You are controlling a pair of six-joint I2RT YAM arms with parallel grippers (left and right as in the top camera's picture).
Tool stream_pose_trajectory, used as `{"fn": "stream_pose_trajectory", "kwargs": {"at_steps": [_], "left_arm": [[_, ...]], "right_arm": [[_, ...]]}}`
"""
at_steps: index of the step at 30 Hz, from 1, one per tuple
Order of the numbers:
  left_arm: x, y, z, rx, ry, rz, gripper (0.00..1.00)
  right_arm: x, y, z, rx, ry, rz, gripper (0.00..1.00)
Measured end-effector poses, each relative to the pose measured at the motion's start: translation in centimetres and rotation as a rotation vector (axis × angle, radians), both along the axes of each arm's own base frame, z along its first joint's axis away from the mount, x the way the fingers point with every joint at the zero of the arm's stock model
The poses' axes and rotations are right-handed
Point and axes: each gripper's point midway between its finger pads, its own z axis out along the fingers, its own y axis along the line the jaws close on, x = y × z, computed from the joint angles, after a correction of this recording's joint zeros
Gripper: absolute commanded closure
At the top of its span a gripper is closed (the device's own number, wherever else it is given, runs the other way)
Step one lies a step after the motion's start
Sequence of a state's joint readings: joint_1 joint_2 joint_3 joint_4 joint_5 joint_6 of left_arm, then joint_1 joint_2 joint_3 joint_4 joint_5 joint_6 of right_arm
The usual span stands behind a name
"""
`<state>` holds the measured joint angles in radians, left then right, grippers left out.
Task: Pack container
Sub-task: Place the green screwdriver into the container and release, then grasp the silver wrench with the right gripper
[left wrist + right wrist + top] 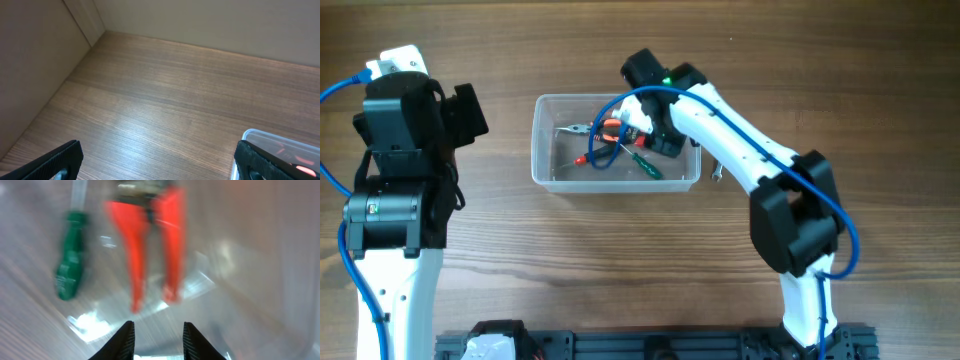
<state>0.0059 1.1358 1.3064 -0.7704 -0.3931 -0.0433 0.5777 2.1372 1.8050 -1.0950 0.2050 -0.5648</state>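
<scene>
The clear plastic container (546,150) stands at the table's middle. Inside it lie pliers with orange-red handles (605,130), a green-handled screwdriver (646,164) and a small red-tipped tool (582,158). My right gripper (655,128) reaches down into the container's right half. In the blurred right wrist view its jaws (159,326) are open and empty, just short of the pliers' handles (150,245), with the green screwdriver (70,265) to the left. My left gripper (470,110) is wide open (160,160) over bare table left of the container, whose corner (255,134) shows by its right finger.
A small metal tool (717,175) lies on the table just outside the container's right end. A blue cable loops from the right arm over the container. The wooden table (620,260) meets walls at the far left in the left wrist view.
</scene>
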Motion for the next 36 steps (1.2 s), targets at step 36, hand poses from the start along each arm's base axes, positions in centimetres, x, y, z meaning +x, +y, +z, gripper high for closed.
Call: {"fn": "stream_pose_trajectory", "kwargs": {"at_steps": [36], "left_arm": [[0.0,0.0,0.0,0.0,0.0,0.0,0.0]], "right_arm": [[0.1,-10.2,-3.7,0.498,0.035,-1.499,0.44]]}}
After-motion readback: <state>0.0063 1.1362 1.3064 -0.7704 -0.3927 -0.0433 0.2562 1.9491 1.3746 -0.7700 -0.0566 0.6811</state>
